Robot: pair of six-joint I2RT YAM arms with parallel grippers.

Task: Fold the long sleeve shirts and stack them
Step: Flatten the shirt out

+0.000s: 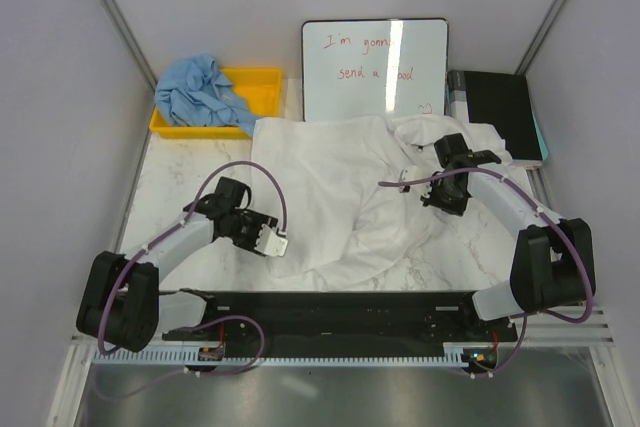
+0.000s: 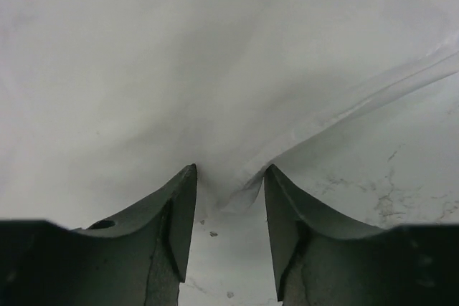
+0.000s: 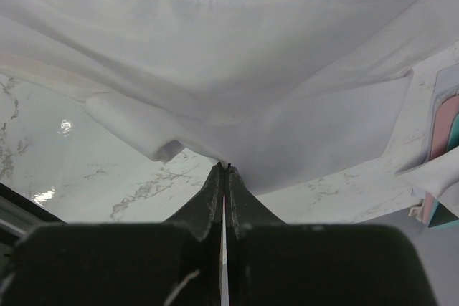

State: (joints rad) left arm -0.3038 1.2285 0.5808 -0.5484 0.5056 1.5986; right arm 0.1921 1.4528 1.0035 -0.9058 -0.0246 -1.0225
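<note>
A large white long sleeve shirt (image 1: 335, 192) lies wrinkled across the middle of the marble table. The light blue shirt (image 1: 198, 93) is bunched up, half in the yellow bin (image 1: 262, 85) at the back left. My left gripper (image 1: 276, 240) sits at the white shirt's lower left edge. In the left wrist view its jaws (image 2: 230, 170) stand apart, with a corner of the white cloth (image 2: 237, 105) lying between the tips. My right gripper (image 1: 441, 190) is at the shirt's right side. In the right wrist view it (image 3: 224, 167) is shut on a pinch of the white fabric (image 3: 237, 69), which hangs lifted off the table.
A whiteboard (image 1: 375, 69) with red writing stands at the back centre. A black notebook (image 1: 500, 112) on coloured sheets lies at the back right. Bare marble (image 1: 185, 172) shows left of the shirt. Grey walls close in both sides.
</note>
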